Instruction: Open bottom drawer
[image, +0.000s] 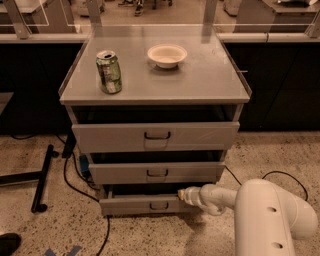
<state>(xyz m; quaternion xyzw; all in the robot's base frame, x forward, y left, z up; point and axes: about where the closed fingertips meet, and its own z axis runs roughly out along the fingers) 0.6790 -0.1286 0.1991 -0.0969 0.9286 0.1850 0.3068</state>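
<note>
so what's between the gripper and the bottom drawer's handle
Only bare drawer front, in the camera view. The gripper is at the upper edge of the bottom drawer, right of its handle.

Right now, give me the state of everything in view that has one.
bottom drawer: pulled out a little, not fully open.
middle drawer: ajar, dark gap above its front.
top drawer: ajar, dark gap above its front.
can: upright on the cabinet top.
bowl: upright, looks empty.
claw: at the right part of the bottom drawer's upper edge.

Cabinet top (205, 82): green can (109, 73), white bowl (167, 55); claw (184, 196) at bottom drawer (127, 204).
</note>
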